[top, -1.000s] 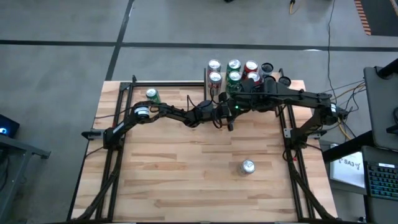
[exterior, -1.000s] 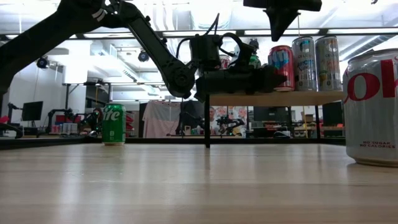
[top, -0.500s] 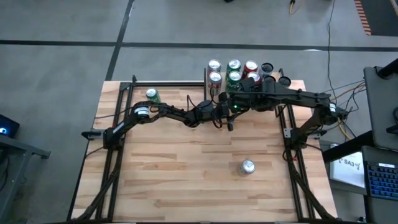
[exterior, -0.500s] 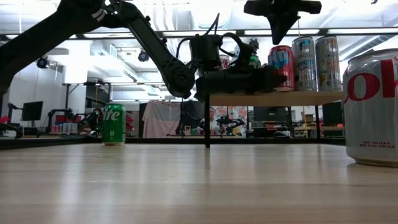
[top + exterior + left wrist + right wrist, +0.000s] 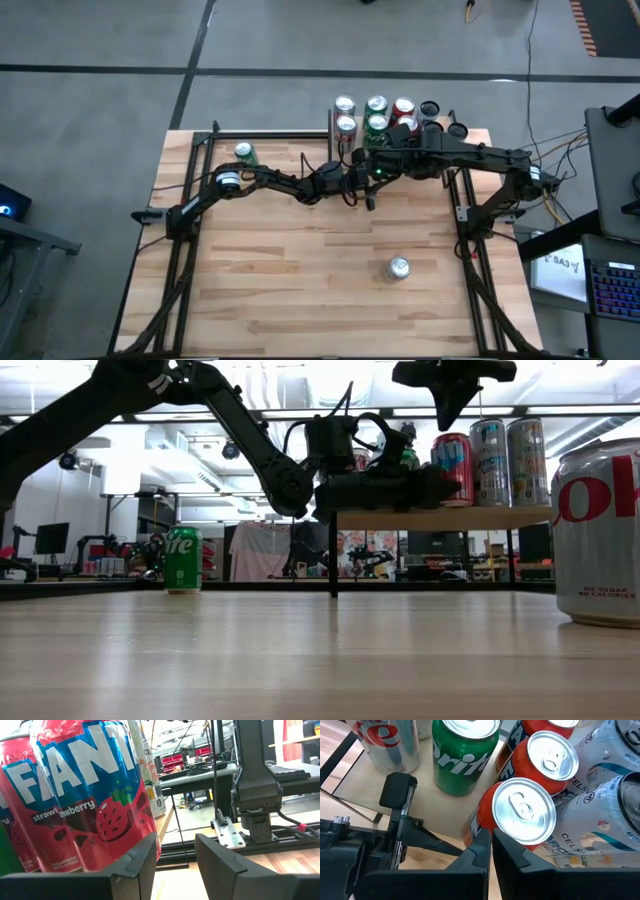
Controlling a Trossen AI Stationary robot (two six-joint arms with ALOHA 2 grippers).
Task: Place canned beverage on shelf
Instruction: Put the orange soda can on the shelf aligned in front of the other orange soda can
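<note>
Near: silver can (image 5: 399,267) is seen loose on the table | Middle: left gripper (image 5: 175,845) is held partly open, nothing gripped, just beside the Fanta can (image 5: 95,795) | Far: Fanta can is stood on the shelf (image 5: 450,518); right gripper (image 5: 491,837) is shut above it | Step: letting go looks done | Next: left gripper should be pulled straight back so the can is not bumped.

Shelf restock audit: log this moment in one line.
left gripper: open beside Fanta can | right gripper: shut above shelf | table cans: two

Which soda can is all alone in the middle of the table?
The silver Coke can. It stands by itself on the open tabletop, while the green Sprite can sits near the back left corner and the other cans crowd the shelf.
</note>
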